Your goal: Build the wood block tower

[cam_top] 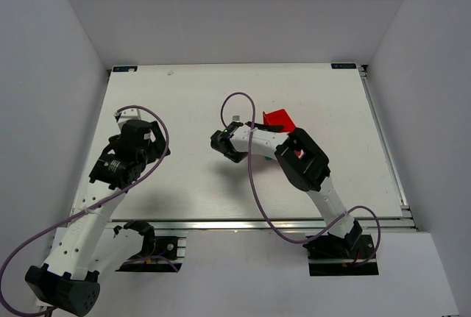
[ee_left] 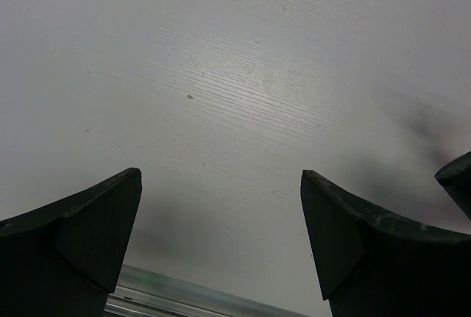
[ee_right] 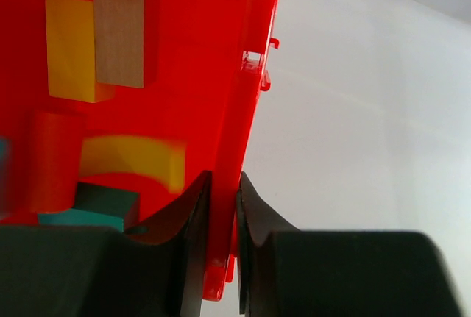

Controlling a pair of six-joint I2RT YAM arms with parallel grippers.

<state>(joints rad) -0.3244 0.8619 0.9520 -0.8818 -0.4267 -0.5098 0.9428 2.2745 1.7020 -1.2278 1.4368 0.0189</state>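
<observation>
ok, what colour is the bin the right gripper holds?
Red; the bin shows best in the right wrist view.

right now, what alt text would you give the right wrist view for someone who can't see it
The right gripper pinches the side wall of the red bin, seen close up. Inside lie wooden blocks: a yellow block beside a tan block, a yellow arch and a teal block. White table fills the right side.

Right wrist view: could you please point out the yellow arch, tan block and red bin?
yellow arch (ee_right: 132, 154): right wrist view, curved top.
tan block (ee_right: 118, 31): right wrist view, face centre.
red bin (ee_right: 199, 52): right wrist view, bare interior.
</observation>
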